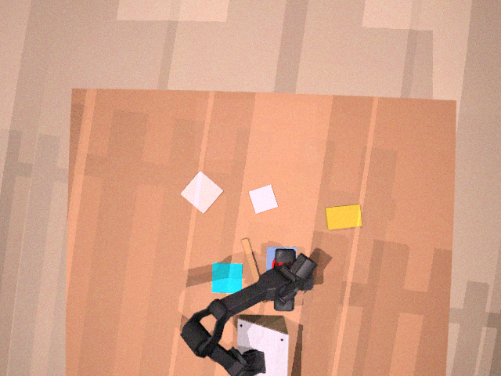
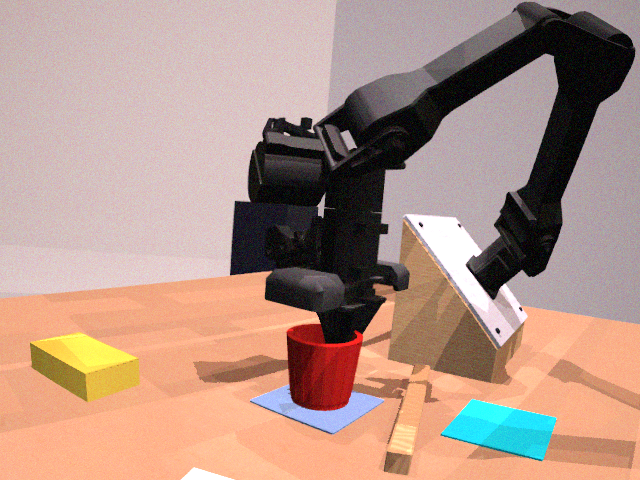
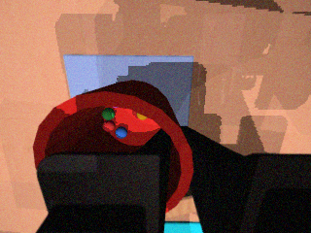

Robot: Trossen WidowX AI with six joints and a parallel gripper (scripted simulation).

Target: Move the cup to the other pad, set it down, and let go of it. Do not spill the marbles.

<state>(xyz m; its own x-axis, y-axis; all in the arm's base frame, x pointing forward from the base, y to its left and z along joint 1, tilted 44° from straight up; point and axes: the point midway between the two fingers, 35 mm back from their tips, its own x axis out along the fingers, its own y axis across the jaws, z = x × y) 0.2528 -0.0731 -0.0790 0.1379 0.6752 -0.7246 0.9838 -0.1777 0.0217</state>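
yellow block (image 1: 343,216) (image 2: 85,364); wooden stick (image 1: 250,258) (image 2: 408,423) near its end of table; two white squares (image 1: 201,191) (image 1: 263,199), apart

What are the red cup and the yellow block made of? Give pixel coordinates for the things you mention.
The red cup (image 1: 275,263) (image 2: 323,369) (image 3: 41,141) looks like plastic, fairly matte, judging by its even colour and thin, faceted wall. The yellow block (image 1: 343,217) (image 2: 85,361) could be painted wood or plastic: its faces are smooth and plain, with no grain showing.
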